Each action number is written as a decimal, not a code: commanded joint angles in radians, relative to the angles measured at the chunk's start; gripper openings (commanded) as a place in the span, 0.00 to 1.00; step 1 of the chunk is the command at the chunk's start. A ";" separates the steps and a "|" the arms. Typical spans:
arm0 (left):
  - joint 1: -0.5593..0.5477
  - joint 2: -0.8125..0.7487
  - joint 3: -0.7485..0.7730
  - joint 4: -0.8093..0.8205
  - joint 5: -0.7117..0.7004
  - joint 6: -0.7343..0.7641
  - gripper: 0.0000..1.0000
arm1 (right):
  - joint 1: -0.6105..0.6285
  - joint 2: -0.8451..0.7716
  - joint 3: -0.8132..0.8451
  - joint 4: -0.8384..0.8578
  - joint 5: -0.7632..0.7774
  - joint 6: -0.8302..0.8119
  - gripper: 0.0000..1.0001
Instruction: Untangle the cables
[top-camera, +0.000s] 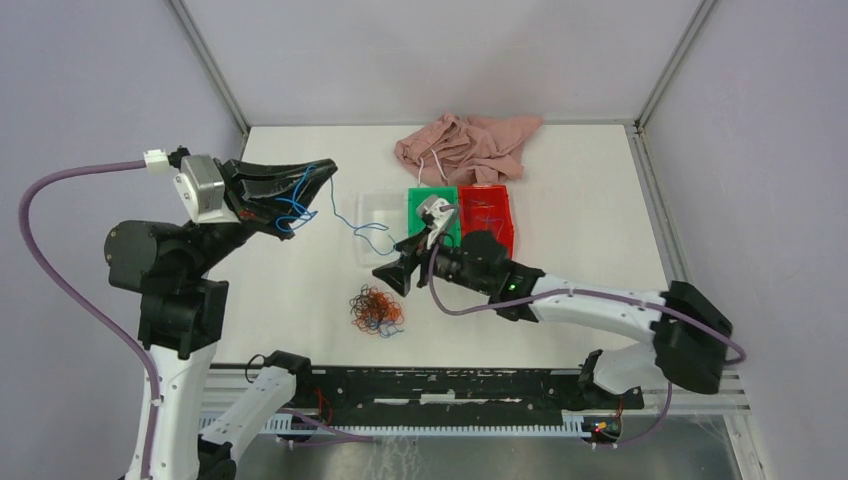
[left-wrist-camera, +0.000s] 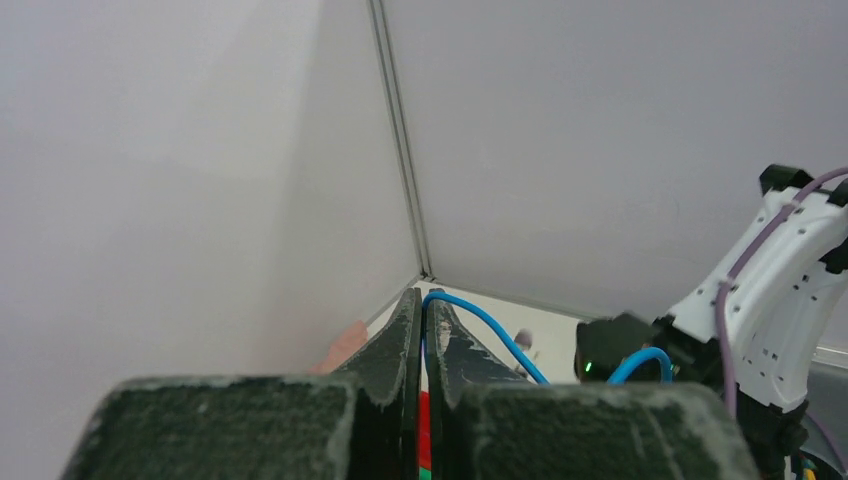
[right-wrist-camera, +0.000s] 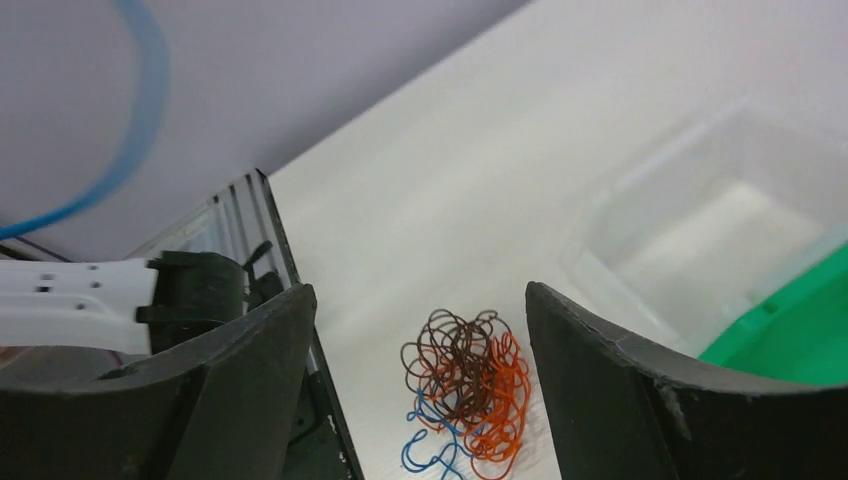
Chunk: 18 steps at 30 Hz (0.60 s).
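White bench (top-camera: 590, 200), boxed in by pale grey walls (top-camera: 90, 80), with aluminium frame posts (top-camera: 210, 65) running up from the back corners. A crumpled pink cloth (top-camera: 465, 145) lies at the back edge, right of centre. In front of it, mid-bench, there's a clear tray (top-camera: 378, 205), then a green bin (top-camera: 418, 197) and a red bin (top-camera: 497, 205) touching side by side.

Stuff I can't make out: my left wrist cam is mostly wall, with just a sliver of red and green showing low down. From above, the right arm covers the near part of the green bin, and I can't tell where the blue cable's far end finishes around the tray. There's something thin in the red bin, too small to call.

Cables: the left fingers (top-camera: 322, 172) are up in the air over the left side of the bench, pressed together on a blue cable (right-wrist-camera: 152, 95) that loops under them and trails right toward the clear tray. The tangle (top-camera: 377, 310) sits near the front edge, about the middle. It's curly orange-red and dark brown strands with a bit of blue poking out. The right fingers (top-camera: 392, 278) are spread wide with nothing between them, up in the air, behind the tangle as seen from above.
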 joint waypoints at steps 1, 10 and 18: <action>-0.003 -0.047 -0.076 -0.004 -0.027 0.035 0.03 | -0.001 -0.187 0.044 -0.157 -0.043 -0.177 0.85; -0.003 -0.081 -0.173 -0.050 0.007 0.014 0.03 | -0.001 -0.331 0.127 -0.287 -0.115 -0.330 0.86; -0.002 -0.089 -0.185 -0.051 0.003 0.011 0.03 | 0.000 -0.257 0.280 -0.323 -0.278 -0.353 0.82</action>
